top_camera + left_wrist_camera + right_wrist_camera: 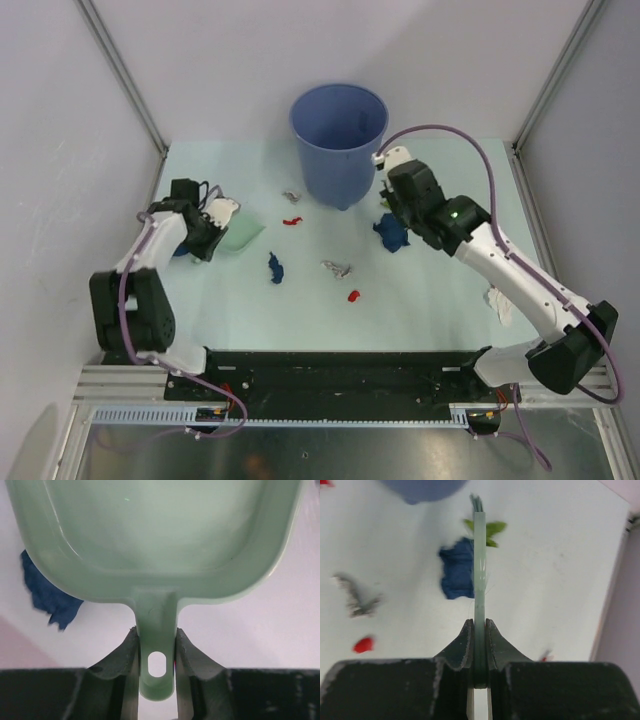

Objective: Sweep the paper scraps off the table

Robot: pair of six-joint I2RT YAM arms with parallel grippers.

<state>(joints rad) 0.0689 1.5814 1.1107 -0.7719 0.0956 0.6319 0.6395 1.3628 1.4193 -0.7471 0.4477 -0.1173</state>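
My left gripper [213, 224] [156, 630] is shut on the handle of a mint-green dustpan [241, 236] [160, 530] at the left of the table [440, 310]. A dark blue scrap [47, 592] lies just beside the pan's left wall. My right gripper [397, 205] [479, 622] is shut on a thin pale green brush [479, 555], seen edge-on, its tip over a dark blue scrap [392, 231] [456, 572] and a green scrap [490, 529]. More paper scraps lie mid-table: dark blue [276, 267], grey [338, 268] [357, 600], red [353, 295] [363, 644], red [292, 221], grey [291, 196].
A tall blue bucket [338, 140] [422, 490] stands at the back centre, close to my right gripper. A white scrap [499, 303] lies by the right arm. Metal rails and grey walls bound the table on the left, right and back.
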